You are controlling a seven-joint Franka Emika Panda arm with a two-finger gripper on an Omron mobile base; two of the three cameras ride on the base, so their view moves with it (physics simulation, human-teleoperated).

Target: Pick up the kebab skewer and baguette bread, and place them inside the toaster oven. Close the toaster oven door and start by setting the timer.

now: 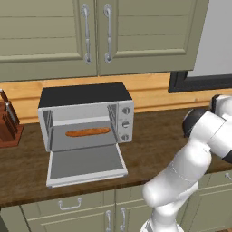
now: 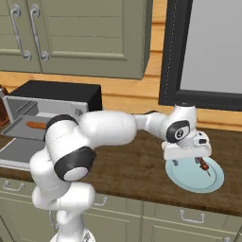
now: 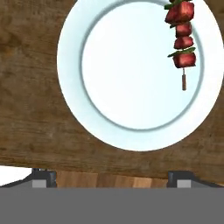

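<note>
The kebab skewer with dark red chunks lies on a pale blue plate, near its rim; in the right base view the kebab skewer rests on the plate at the counter's right. My gripper hovers open just above the plate, left of the skewer, with nothing between its fingers. The baguette bread lies inside the toaster oven. The toaster oven door hangs down flat, open.
A knife block stands left of the oven. Wall cabinets hang above, and a dark-framed window sits behind the plate. The wooden counter runs between oven and plate, with drawers below its front edge.
</note>
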